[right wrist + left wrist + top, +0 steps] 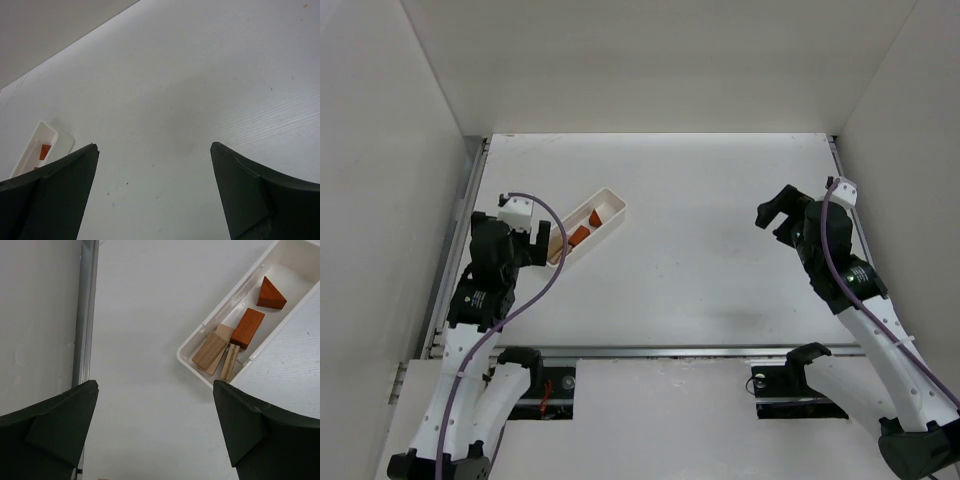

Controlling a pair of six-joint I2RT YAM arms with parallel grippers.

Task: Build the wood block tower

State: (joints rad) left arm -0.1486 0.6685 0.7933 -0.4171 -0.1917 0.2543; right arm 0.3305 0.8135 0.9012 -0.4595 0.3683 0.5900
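No wood block tower is in view; its pieces lie loose in a long white tray (pixel 616 203) (pixel 196 369). An orange-red triangular piece (pixel 270 294) lies farthest in, then an orange-red rectangular block (pixel 248 328). Two light tan blocks (pixel 211 351) and a thin tan stick (pixel 230 362) sit at the tray's near end. My left gripper (pixel 532 243) (pixel 155 385) hangs open over bare table just short and left of that near end. Far off at the right, my right gripper (pixel 775 208) (pixel 153 146) is open above the table with nothing between its fingers.
The tray (pixel 30 145) lies diagonally at the left, and its orange block (pixel 45 151) shows small in the right wrist view. A metal rail (pixel 85 315) runs along the table's left edge beside a white wall. White walls close off the back and both sides.
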